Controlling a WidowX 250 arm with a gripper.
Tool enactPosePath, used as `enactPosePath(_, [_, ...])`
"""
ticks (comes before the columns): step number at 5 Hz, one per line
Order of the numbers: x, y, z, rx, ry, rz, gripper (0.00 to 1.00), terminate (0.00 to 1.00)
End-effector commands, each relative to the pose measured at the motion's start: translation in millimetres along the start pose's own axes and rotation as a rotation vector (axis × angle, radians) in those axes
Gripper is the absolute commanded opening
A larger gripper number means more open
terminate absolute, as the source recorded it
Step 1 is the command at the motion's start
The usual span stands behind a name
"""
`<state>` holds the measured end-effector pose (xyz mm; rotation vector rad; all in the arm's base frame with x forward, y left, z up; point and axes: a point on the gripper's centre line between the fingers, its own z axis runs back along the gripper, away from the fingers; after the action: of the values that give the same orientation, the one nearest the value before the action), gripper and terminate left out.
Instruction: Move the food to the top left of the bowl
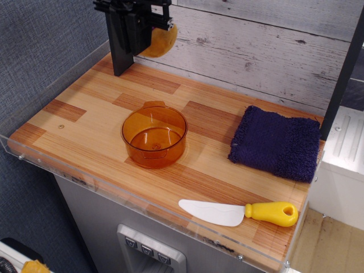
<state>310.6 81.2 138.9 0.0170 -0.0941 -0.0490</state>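
Note:
The translucent orange bowl (154, 137) stands empty on the wooden counter, left of centre, with small tab handles at its rim. My black gripper (142, 40) hangs in the air at the top left, above the counter's back left corner and well behind the bowl. It is shut on the tan-orange food (160, 41), which sticks out to the right of the fingers. The food's purple-and-white bit is hidden.
A dark purple cloth (277, 143) lies at the right. A white knife with a yellow handle (242, 212) lies near the front edge. A black post (120, 54) stands at the back left, a grey plank wall (256, 45) behind. A clear lip (142, 205) edges the counter.

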Motion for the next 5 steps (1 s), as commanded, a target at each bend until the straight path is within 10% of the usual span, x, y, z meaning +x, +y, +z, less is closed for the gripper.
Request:
enactPosePath(1, [0,8,-10,-0.018,-0.032,0.006,0.00,0.00])
enactPosePath(5, [31,25,-77,-0.103,0.060,-0.005,0.00,0.00])
